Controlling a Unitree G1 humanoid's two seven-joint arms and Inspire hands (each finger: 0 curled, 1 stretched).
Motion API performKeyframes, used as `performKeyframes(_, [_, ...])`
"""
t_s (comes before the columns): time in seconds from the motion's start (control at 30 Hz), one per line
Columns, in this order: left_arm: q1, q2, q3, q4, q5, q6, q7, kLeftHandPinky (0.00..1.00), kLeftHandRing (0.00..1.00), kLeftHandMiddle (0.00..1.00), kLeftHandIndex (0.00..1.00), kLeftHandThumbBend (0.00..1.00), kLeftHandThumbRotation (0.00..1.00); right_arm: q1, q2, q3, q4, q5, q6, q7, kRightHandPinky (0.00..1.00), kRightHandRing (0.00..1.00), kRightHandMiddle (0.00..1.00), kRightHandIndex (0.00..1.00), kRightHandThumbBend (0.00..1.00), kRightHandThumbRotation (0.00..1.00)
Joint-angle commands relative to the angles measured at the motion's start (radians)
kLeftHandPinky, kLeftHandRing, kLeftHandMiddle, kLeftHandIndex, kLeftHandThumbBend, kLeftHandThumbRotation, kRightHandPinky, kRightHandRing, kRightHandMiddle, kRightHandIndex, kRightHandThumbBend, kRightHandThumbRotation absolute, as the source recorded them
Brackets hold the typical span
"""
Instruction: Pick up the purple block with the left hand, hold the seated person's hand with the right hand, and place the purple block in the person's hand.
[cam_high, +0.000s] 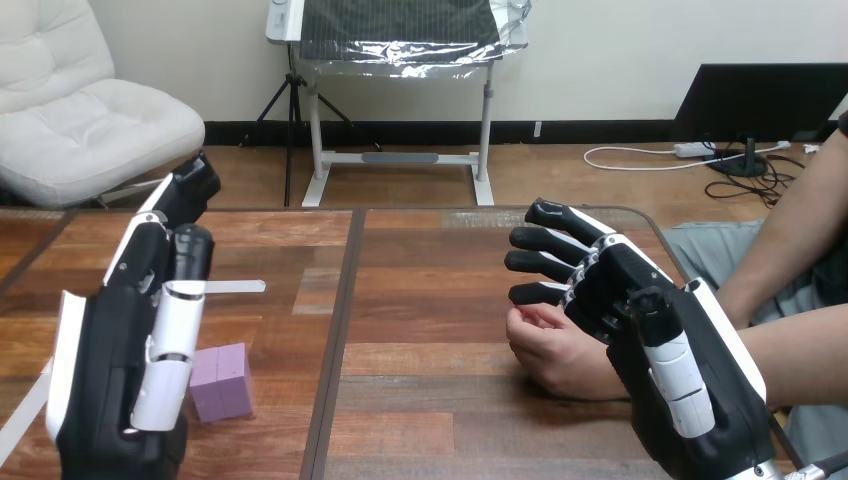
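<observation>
The purple block (222, 380) is lying on the wooden table (430, 290) near its near edge, towards the left side. The left hand (110, 350) is hovering just left of it, its fingers (188, 190) stretching straight towards the far edge and gripping nothing; the block is sitting beside the thumb, well behind the fingertips. Near the right edge the person's hand (555, 350) is resting loosely curled on the table. The right hand (650, 330) is hanging over its wrist side, fingers (545, 240) spread and reaching past it, not closing round it
</observation>
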Motion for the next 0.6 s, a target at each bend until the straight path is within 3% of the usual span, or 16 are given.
performKeyframes(0.0, [-0.053,-0.009,0.014,0.026,0.043,-0.019,0.009,0.98,0.92,0.87,0.86,0.44,0.85,-0.048,0.002,-0.014,-0.046,-0.003,-0.006,-0.010,0.71,0.79,0.82,0.85,0.75,0.87])
performKeyframes(0.37, [-0.093,0.032,0.043,0.103,0.179,-0.042,0.031,0.75,0.85,0.83,0.83,0.46,0.86,-0.053,0.002,-0.012,-0.042,0.003,-0.002,-0.007,0.70,0.79,0.82,0.85,0.74,0.87])
performKeyframes(0.57, [-0.113,0.043,0.054,0.141,0.215,-0.039,0.028,0.68,0.83,0.82,0.81,0.37,0.79,-0.056,0.001,-0.011,-0.038,-0.004,-0.004,-0.007,0.71,0.80,0.82,0.85,0.74,0.87])
